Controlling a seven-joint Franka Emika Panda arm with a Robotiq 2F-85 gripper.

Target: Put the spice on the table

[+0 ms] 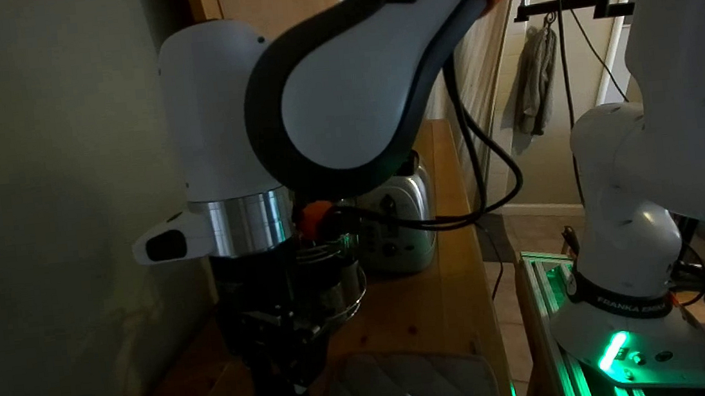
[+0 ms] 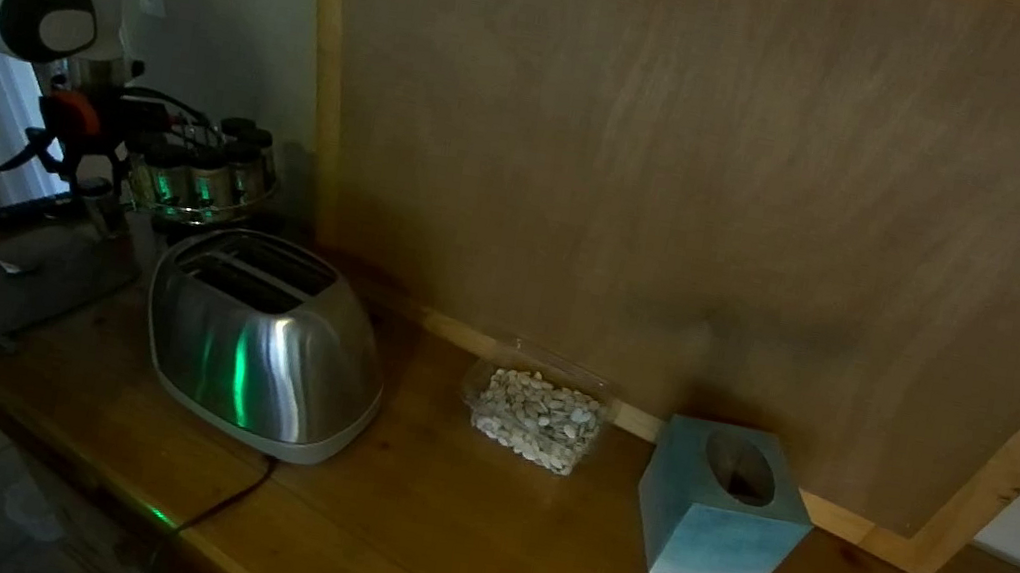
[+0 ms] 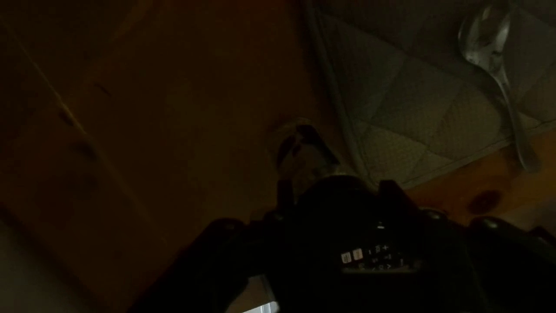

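Note:
The spice jar [image 3: 306, 150] has a patterned label and a dark round cap. In the wrist view my gripper [image 3: 334, 187] has a finger close against each side of the cap and looks shut on it. The jar points down at the brown wooden table [image 3: 195, 108], beside the grey mat; whether its base touches the wood is unclear. In an exterior view the jar [image 2: 103, 214] shows dimly between the fingers of my gripper [image 2: 93, 182]. In an exterior view my gripper [image 1: 284, 392] is low over the table [image 1: 457, 272], and the jar is mostly hidden.
The quilted grey mat [image 3: 408, 104] bears a spoon [image 3: 495, 65]. A dark remote [image 3: 375, 258] lies beneath the gripper. The wire rack of jars [image 2: 211, 186] and silver toaster [image 2: 275, 373] stand close by. A tub of pebbles [image 2: 541, 418] and a blue box [image 2: 716, 530] are farther along.

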